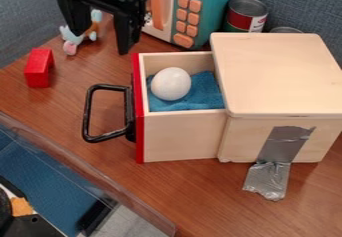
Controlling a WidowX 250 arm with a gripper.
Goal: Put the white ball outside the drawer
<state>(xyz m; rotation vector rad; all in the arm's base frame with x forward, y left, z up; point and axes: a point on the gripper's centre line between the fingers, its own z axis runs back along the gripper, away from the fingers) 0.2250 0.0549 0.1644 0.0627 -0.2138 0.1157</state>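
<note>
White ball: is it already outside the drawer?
No, the white ball sits inside the open drawer, on the blue cloth.

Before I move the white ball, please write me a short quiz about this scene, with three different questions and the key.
1. True or false: the white ball is inside the open drawer.
2. Which thing lies in the drawer with the ball?
A) a red block
B) a blue cloth
C) a metal can
3. Fill in, "apart" or "together": the two fingers of the pincer are ____.

Key: 1 true; 2 B; 3 apart.
</note>
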